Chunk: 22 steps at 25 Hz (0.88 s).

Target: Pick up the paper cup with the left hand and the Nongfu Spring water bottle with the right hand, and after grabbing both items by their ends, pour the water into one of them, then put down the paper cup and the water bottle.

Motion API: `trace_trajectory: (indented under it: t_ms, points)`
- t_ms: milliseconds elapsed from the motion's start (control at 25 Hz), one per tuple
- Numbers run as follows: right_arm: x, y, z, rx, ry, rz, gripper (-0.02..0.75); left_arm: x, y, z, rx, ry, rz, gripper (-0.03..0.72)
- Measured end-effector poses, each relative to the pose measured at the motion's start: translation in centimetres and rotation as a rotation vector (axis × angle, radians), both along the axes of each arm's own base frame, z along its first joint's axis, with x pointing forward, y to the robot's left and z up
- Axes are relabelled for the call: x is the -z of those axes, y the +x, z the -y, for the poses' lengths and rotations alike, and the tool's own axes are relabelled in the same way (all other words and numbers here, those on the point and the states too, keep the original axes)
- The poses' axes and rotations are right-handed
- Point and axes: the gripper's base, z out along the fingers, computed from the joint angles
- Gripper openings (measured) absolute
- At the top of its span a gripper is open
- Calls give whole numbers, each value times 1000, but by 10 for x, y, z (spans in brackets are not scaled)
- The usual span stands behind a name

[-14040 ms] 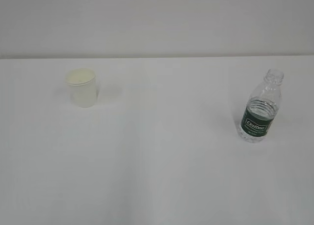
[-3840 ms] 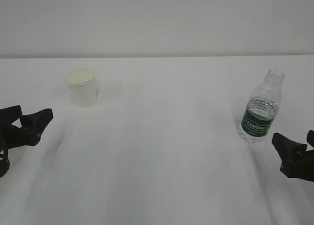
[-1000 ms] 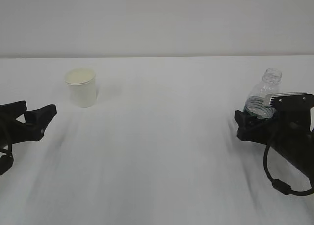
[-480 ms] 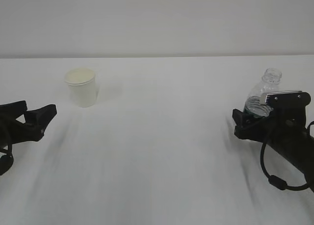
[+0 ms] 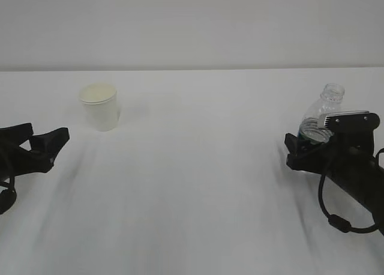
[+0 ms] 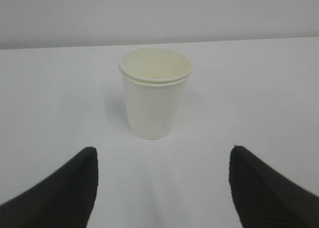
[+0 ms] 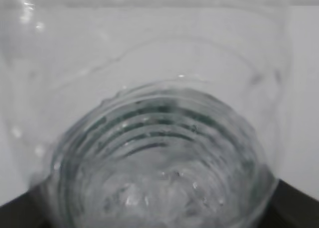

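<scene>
The grasping step was in hand. The right gripper (image 5: 300,150) sat around the lower body of the water bottle (image 5: 324,110), jaws apart either side, whether yet clamped I could not tell; its label was hidden, no writing readable. The left gripper (image 5: 43,142) stood open, well short of the paper cup (image 5: 99,106) on the worktop (image 5: 192,167). Next, likely: close on the bottle, advance left to the cup.

Bare white lab table (image 5: 198,167), blank wall (image 5: 192,23)
</scene>
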Motion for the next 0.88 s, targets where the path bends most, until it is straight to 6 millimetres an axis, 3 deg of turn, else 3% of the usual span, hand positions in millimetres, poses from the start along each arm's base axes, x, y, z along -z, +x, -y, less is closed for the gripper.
trace_trajectory:
  t_ms: [240,880]
  points:
    - [0,0,0,-8,-21,4,463,0,0,0,2,1,0,587]
    - [-6,1,-1,-23,-27,21,456,0,0,0,4,1,0,587]
